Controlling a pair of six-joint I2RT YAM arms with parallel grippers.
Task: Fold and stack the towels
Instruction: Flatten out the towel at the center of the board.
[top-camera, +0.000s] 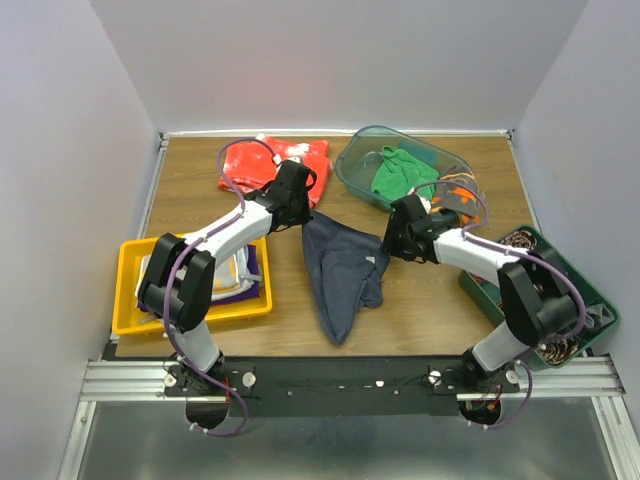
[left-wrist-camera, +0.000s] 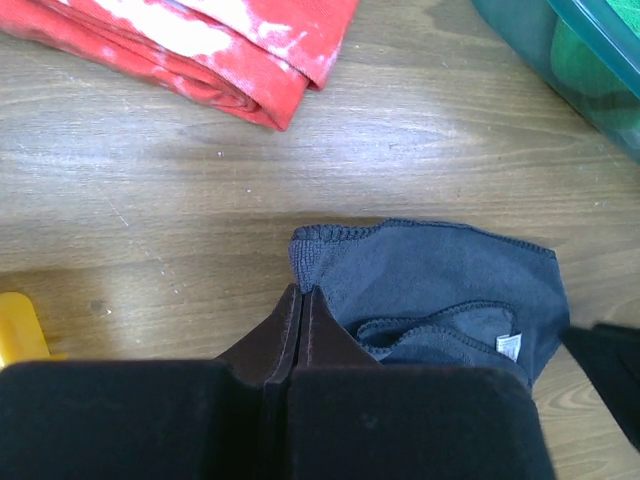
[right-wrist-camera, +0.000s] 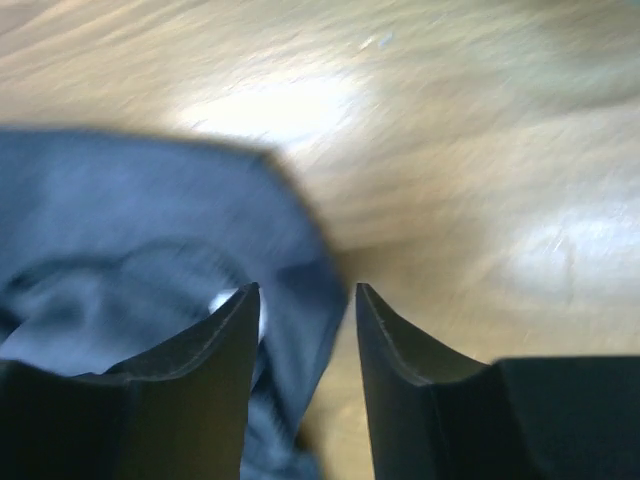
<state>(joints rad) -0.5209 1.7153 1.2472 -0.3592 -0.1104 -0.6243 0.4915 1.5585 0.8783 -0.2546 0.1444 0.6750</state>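
While left gripper (left-wrist-camera: 302, 292) sits closed, right gripper (right-wrist-camera: 305, 290) gapes over fleecy navy towel (left-wrist-camera: 430, 270).

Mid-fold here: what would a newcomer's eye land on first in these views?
The dark navy towel lies crumpled at the table's centre, stretched between both arms. The left gripper is shut at its far-left corner, while the right gripper stands open over its right edge. Next come the bright red cloth at the far edge and the green towel in the clear bin.
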